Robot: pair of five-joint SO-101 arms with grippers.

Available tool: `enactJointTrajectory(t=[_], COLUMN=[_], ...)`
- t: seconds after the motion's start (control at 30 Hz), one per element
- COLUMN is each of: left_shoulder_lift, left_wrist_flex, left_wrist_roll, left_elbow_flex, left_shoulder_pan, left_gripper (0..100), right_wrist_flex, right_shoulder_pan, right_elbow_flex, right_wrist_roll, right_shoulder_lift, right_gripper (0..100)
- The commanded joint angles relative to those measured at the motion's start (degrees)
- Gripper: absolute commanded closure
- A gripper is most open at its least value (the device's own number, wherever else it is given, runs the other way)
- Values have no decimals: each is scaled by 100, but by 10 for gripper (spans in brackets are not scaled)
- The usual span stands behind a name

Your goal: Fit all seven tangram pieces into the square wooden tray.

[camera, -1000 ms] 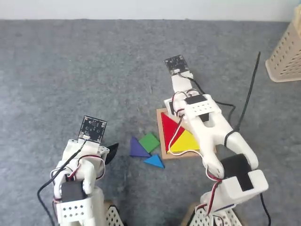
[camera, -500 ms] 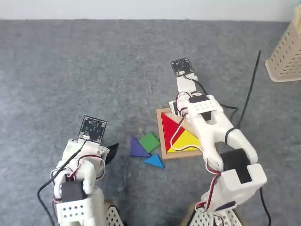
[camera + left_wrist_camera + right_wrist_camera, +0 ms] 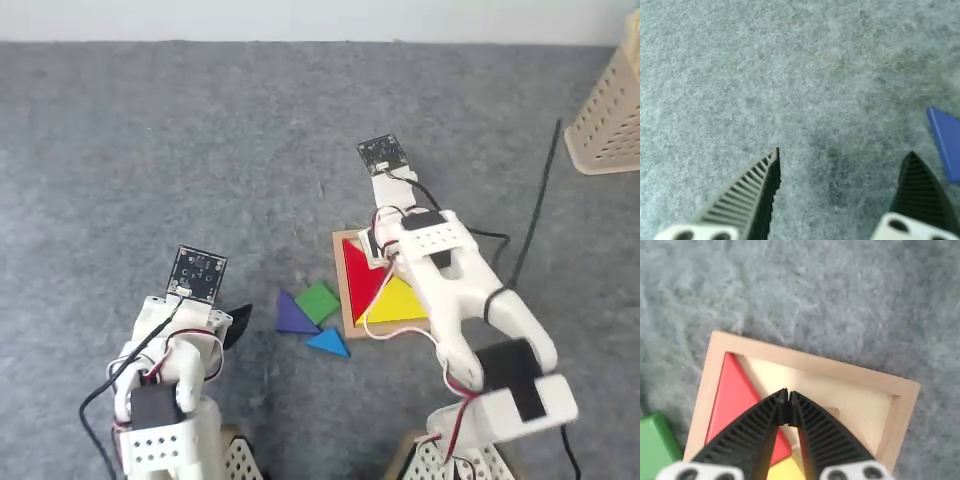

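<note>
Right end effector (image 3: 788, 392) clenched, empty, over tray (image 3: 805, 362) at red triangle (image 3: 732, 395). I'd nudge it flush into the tray corner, gently. Left end effector (image 3: 843, 152) released.

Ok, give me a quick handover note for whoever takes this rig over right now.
Pincers: the left pincer is open and empty over the carpet, near the dark blue triangle. The right pincer is shut and empty above the tray.
Done: the red triangle and the yellow triangle lie in the tray.
Left: the dark blue triangle, the green square and the light blue triangle lie on the carpet beside the tray. The right arm hides part of the tray.
</note>
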Motion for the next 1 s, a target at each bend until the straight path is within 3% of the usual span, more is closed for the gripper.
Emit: enactJointTrajectory(t=[0.0,0.27,0.97], left_shoulder_lift=[-88,-88,-88], left_wrist_flex=[26,26,26], left_wrist_roll=[-9,-9,-9], left_elbow_flex=[-31,-31,-31], left_shoulder_pan=[9,9,9], left_gripper=[647,647,647], right_wrist_flex=[22,488,585], right_shoulder_pan=[-48,418,593], right_elbow_flex=[114,624,-431], right_wrist_roll=[211,484,879], right_shoulder_lift=[-796,-1833,163], right_gripper=[991,991,991])
